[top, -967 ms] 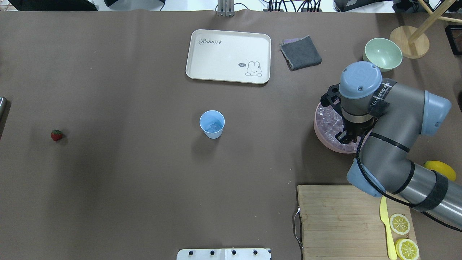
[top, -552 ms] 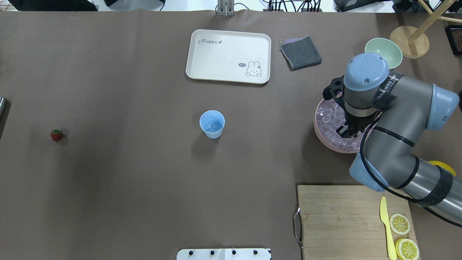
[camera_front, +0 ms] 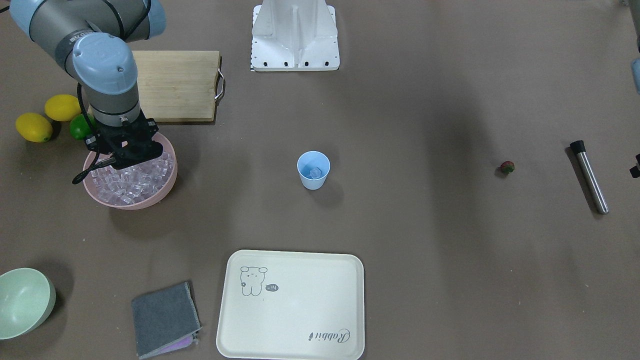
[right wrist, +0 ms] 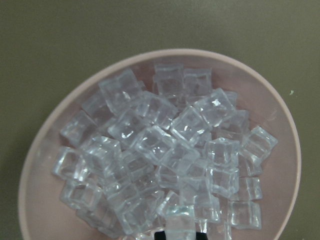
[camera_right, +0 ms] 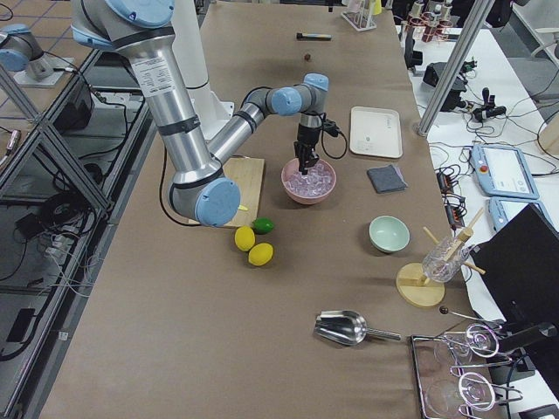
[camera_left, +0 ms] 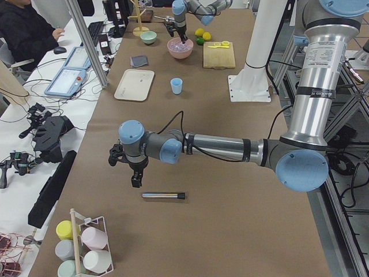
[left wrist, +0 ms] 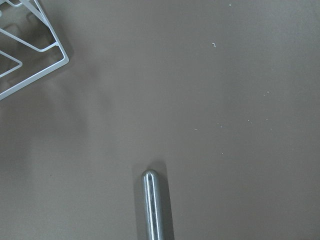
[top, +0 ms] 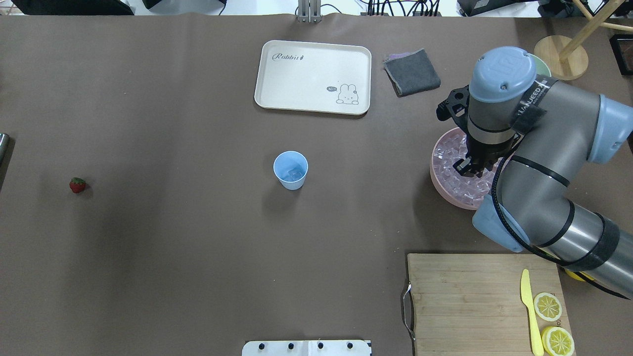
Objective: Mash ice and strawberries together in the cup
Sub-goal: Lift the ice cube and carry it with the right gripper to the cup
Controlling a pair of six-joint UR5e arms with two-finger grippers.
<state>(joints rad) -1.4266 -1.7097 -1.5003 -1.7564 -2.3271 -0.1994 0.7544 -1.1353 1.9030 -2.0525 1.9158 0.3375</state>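
The pink bowl (right wrist: 42, 155) of ice (right wrist: 165, 145) has the right gripper (top: 467, 166) rising above it; whether a cube is pinched cannot be told. At table centre, the cup (top: 291, 170) is seen to hold one cube. The strawberry (top: 77, 185), well apart, is not yet added and nothing is mashed. The finger state of the left gripper (camera_left: 134, 176) cannot be told.

The cream tray (top: 312, 76) at the far middle of the table is carrying the script word "Rabbit" in its far left corner. Beside its drawn rabbit (top: 347, 94), a small dark speech bubble (top: 331, 89) is reading "hi~". A black strap (top: 531, 106) on the right arm (top: 549, 163) is showing white capitals, too slanted to read whole.
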